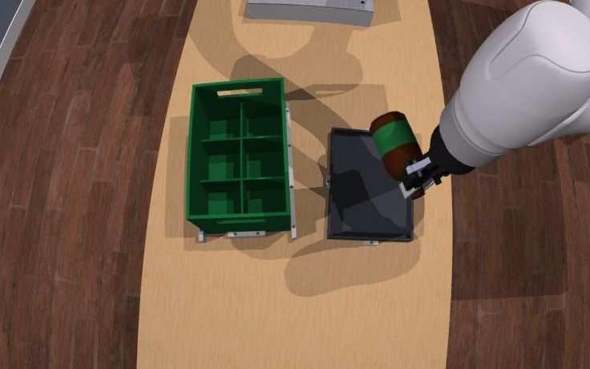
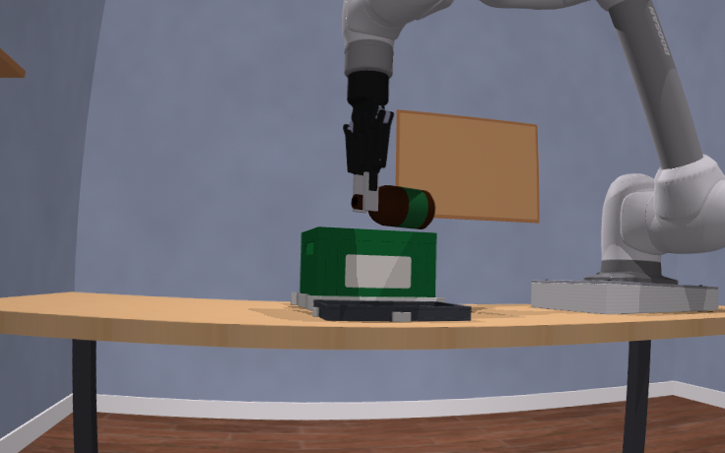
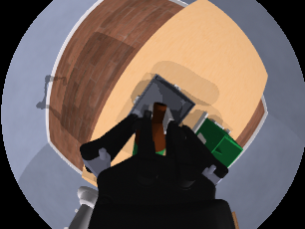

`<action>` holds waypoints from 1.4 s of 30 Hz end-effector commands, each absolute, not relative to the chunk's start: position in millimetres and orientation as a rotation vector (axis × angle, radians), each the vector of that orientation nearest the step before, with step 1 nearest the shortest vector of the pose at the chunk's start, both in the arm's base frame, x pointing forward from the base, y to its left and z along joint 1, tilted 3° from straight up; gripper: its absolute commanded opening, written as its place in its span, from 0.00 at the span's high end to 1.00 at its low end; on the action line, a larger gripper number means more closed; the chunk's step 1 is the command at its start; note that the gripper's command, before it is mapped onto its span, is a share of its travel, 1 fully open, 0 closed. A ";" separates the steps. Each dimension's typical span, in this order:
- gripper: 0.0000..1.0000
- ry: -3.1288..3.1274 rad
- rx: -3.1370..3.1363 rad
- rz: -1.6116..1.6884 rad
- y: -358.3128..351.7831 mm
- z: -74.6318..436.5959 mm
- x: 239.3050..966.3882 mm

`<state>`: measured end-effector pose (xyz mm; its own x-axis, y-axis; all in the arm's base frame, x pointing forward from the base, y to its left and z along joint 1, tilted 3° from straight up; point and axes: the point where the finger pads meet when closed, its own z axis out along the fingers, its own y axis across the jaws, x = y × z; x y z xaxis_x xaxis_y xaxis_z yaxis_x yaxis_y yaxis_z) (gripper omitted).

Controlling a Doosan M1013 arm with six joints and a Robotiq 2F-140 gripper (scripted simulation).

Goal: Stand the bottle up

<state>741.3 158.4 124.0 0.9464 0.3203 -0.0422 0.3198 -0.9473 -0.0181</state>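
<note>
A brown bottle with a green label (image 1: 394, 138) (image 2: 402, 207) (image 3: 158, 130) is held in the air, lying nearly level, its base slightly lower than its neck in the exterior view. My gripper (image 1: 411, 188) (image 2: 364, 194) (image 3: 158, 115) points down and is shut on the bottle's neck. The bottle hangs well above the dark tray (image 1: 370, 236) (image 2: 394, 310) (image 3: 158, 80), over its right side in the top view. The green crate (image 1: 238, 216) (image 2: 320, 270) (image 3: 219, 144) stands beside the tray, its visible compartments empty.
Light metal brackets (image 1: 292, 183) stand along the crate's side, between crate and tray. Small brackets (image 1: 370, 242) (image 2: 401, 316) touch the tray's edges. The robot's pedestal (image 1: 311, 14) (image 2: 625, 296) is at the far end of the table (image 1: 288, 321) (image 2: 185, 326).
</note>
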 end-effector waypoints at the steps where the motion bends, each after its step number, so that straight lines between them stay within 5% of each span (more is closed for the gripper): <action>1: 0.90 -0.508 -3.088 0.070 158.4 124.1 741.3; 42: 0.90 -0.115 -3.133 0.071 158.4 124.1 741.3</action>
<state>741.3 158.4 124.0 0.9944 0.0953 -0.0453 0.0950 -0.9954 -0.0088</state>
